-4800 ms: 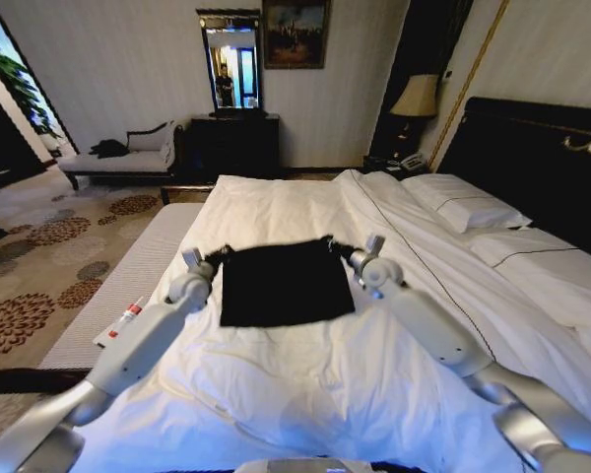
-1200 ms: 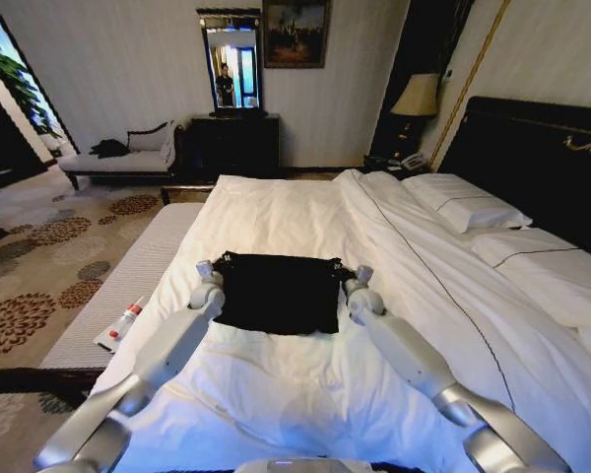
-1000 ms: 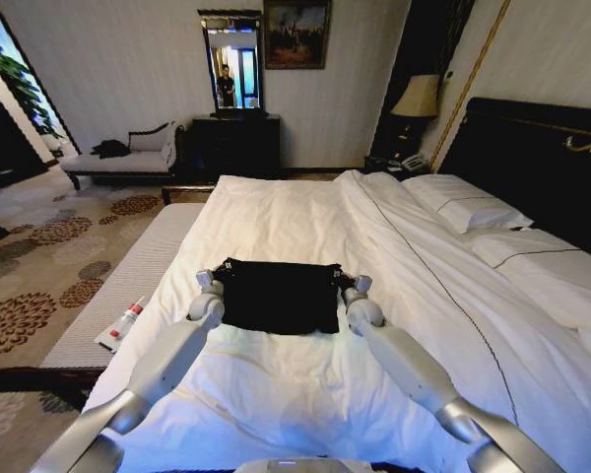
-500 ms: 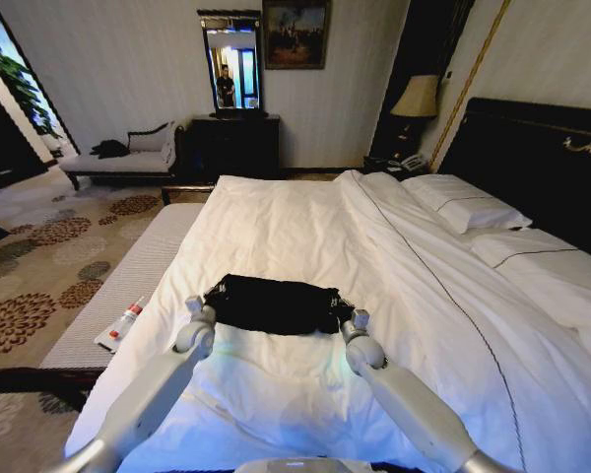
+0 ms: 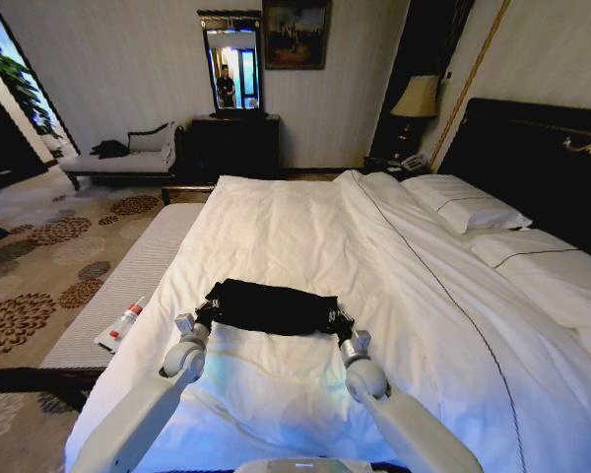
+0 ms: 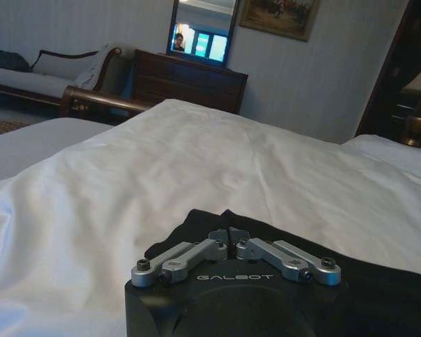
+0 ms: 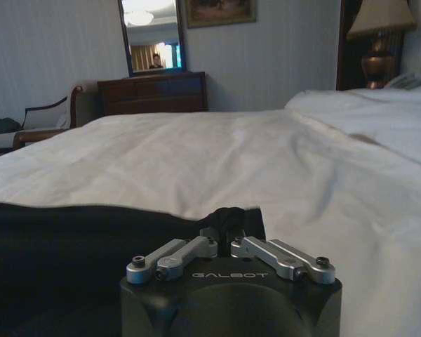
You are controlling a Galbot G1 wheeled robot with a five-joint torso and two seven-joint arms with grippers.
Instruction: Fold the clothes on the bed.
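On the white duvet (image 5: 276,227) of the bed (image 5: 532,158), the black T-shirt (image 5: 271,307), judged soft and light, was pinched at its near corners by the closed left gripper (image 5: 199,317) and right gripper (image 5: 341,330).

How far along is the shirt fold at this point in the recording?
Done: the black T-shirt already lies as a narrow band across the white duvet, so at least one lengthwise fold looks made. In hand: the left gripper and right gripper are each shut on a near corner of it. Left: letting go, and probably one more fold to make it compact.
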